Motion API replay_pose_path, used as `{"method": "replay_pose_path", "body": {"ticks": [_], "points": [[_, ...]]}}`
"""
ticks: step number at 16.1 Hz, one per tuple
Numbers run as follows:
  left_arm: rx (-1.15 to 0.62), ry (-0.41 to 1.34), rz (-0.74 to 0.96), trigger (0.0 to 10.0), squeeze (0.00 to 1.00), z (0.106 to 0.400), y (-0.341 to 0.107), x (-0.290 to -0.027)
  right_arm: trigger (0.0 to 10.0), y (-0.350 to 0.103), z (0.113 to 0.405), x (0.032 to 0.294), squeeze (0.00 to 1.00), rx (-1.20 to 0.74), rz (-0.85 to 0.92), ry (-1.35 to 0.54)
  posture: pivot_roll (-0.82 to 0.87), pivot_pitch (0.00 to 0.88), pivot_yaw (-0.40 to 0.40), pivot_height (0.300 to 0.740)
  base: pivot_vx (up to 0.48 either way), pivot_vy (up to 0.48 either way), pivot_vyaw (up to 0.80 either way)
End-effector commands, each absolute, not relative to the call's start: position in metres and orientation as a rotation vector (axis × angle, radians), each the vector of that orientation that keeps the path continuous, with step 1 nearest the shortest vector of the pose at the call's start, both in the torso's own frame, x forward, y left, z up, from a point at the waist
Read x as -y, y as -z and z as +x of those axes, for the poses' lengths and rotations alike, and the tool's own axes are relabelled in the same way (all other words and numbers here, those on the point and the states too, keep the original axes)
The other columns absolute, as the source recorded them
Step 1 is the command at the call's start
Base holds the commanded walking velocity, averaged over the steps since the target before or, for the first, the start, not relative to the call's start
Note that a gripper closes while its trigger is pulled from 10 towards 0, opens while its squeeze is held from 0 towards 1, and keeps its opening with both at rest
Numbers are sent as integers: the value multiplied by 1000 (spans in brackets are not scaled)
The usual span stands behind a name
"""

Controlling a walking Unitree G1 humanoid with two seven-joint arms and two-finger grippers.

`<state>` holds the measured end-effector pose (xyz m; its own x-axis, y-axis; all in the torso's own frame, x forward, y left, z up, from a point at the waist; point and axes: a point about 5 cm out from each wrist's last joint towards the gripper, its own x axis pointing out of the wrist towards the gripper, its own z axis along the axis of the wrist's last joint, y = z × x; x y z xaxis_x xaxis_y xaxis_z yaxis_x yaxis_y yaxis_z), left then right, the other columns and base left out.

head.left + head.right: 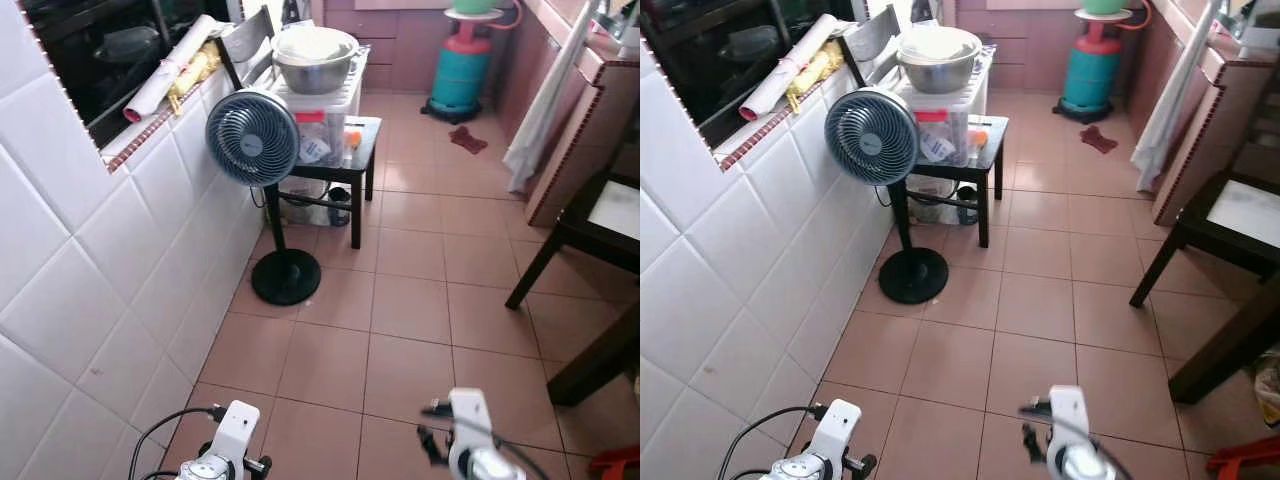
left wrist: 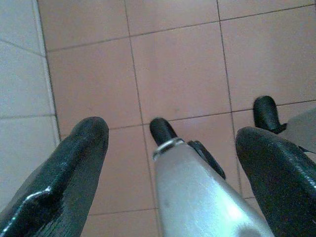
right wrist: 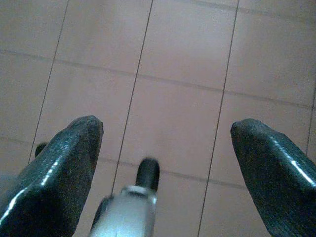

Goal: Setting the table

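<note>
While both arms hang low over the pink tile floor (image 1: 400, 310), the left gripper (image 2: 170, 148) and right gripper (image 3: 165, 148) have fingers spread wide, holding nothing. Ahead by the white tiled wall (image 1: 90, 290): a standing fan (image 1: 252, 137) w/ a black chair (image 1: 362, 130) just behind it, carrying a metal bowl (image 1: 315, 60) on a plastic box (image 1: 322, 125).

Dark table (image 1: 612, 215) cut by edge

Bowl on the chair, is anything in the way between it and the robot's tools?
Yes, the fan. It stands on the floor by the tiled wall, just before the chair, its head overlapping the box under the bowl. The left tool and right tool hang open above the floor.
</note>
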<state>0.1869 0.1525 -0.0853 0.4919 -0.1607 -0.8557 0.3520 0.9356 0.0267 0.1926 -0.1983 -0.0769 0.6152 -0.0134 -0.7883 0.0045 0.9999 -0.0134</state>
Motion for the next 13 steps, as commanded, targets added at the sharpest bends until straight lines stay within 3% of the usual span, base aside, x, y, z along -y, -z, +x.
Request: {"method": "replay_pose_path", "body": {"ticks": [1,4,7,10,13], "points": [[-998,306,224,10000,0,192,82,-159,10000,77,194,194,0,-896,2,18,-167,0,78,740,0,0,0],[-970,314,233,10000,0,197,80,-161,10000,75,201,179,0,-886,8,-57,-91,0,23,740,0,0,0],[-991,243,130,10000,0,188,84,-163,10000,77,200,166,0,-926,-123,-214,-74,0,18,740,0,0,-760],[-1028,311,210,10000,0,169,92,-163,10000,78,199,162,0,-949,-181,-255,-68,0,22,740,0,0,-750],[-1028,301,213,10000,0,169,92,-168,10000,80,195,160,0,-960,-192,-260,-67,0,30,740,0,0,-750]]}}
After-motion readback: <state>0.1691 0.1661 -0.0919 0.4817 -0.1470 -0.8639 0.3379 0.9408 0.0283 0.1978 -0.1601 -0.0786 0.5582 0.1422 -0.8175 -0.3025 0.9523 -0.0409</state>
